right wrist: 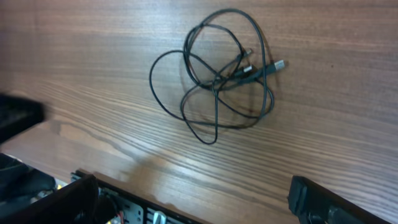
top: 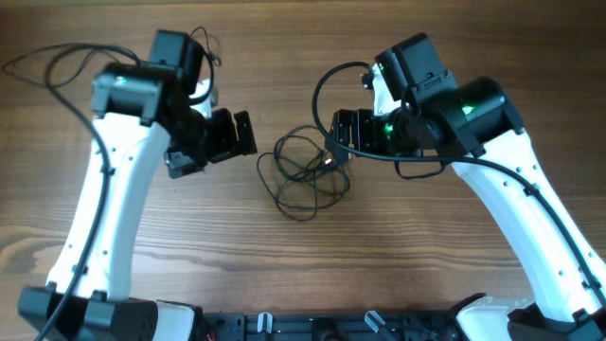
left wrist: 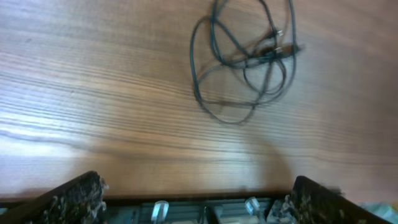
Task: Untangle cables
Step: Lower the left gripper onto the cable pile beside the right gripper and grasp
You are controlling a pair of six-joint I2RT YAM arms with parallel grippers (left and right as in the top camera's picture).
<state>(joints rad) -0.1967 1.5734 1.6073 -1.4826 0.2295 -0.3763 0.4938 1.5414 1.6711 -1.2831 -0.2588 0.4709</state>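
Our left gripper (top: pixel 239 134) stands wide open with nothing between its fingers (left wrist: pixel 78 194), and our right gripper (top: pixel 343 133) is spread just as wide and also empty. Both point inward at the cables (right wrist: pixel 239 71), which lie in one loose tangle on the wooden counter (top: pixel 284 275) between the two grippers. From overhead the right gripper sits at the tangle's right edge and the left one a little apart from its left side, and in both wrist views the wires lie ahead of the fingers, not between them. We judge the main risk to be the thin wires lying flat on the wood. A closing gripper could slip over them, or pinch several crossed strands at once and draw the central knot tighter. The whole bundle might also drag along if only one side pulls. We count two grippers, one tangle and at least two small plug ends (right wrist: pixel 278 64) near its middle, but we cannot tell how many separate cables make it up.
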